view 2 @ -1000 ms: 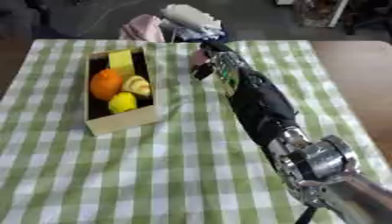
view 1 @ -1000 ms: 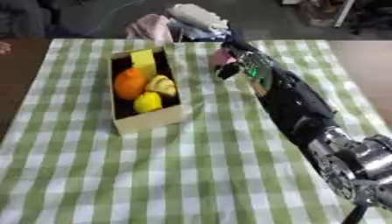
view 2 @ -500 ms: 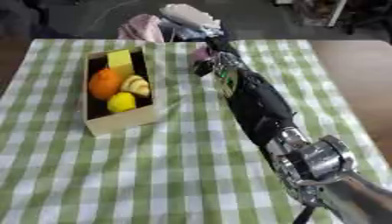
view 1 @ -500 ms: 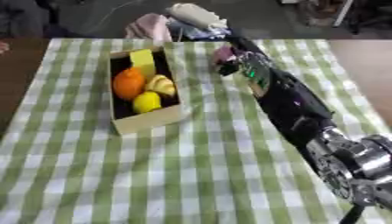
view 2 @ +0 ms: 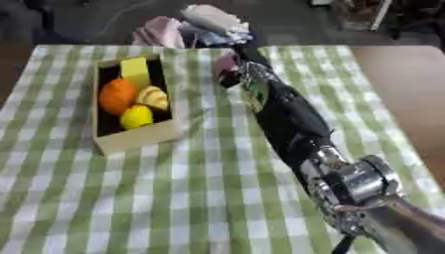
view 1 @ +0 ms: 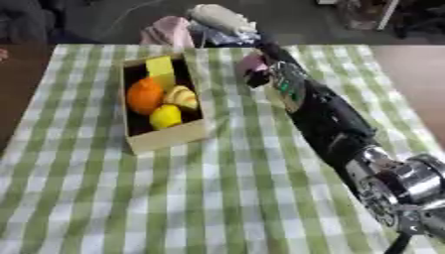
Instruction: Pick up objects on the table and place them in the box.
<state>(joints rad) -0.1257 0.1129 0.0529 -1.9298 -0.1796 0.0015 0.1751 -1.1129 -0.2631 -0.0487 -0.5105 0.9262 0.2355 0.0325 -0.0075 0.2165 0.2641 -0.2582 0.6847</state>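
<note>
An open wooden box [view 1: 167,137] stands on the green checked cloth at the left. It holds an orange [view 1: 144,95], a lemon [view 1: 164,116], a yellow block [view 1: 160,66] and a pale ridged piece [view 1: 182,97]. My right arm stretches across the table to the far side. There my right hand [view 1: 260,75] has its fingers open at a small pink object [view 1: 252,61], just right of the box's far end. How far the object is off the cloth I cannot make out. My left hand shows in neither view.
Beyond the table's far edge lies a heap with a pink cloth [view 1: 167,31] and a white bundle [view 1: 219,17]. Bare brown tabletop [view 1: 417,69] shows to the right of the cloth. The near half of the checked cloth [view 1: 174,198] carries nothing.
My right hand has shifted only slightly at the pink object. The box and its contents have stayed where they were.
</note>
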